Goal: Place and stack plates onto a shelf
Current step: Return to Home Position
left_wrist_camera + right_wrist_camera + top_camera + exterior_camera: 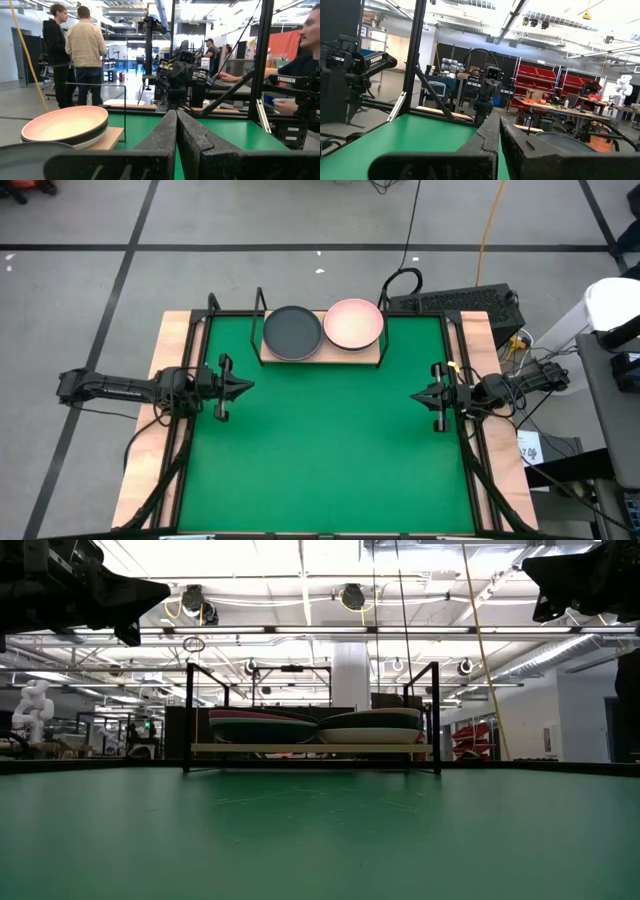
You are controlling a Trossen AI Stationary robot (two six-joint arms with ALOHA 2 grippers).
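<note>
The shelf (320,352), a light-wood plank on a black rod frame, stands at the far edge of the green mat. Two stacks of plates rest on it: a dark grey plate (292,332) tops the left stack, a pale pink plate (354,323) tops the right. The low view shows both stacks (262,726) (372,726) several plates high on the plank. My left gripper (250,387) hovers shut at the mat's left edge, pointing right. My right gripper (414,395) hovers shut at the mat's right edge, pointing left. The fingertips meet in both wrist views (176,116) (498,120).
Bare green mat (330,450) lies between the two grippers and in front of the shelf. Black frame rods run along the table's sides. A keyboard (460,302) and cables sit beyond the far right corner. People stand in the room beyond the table (80,50).
</note>
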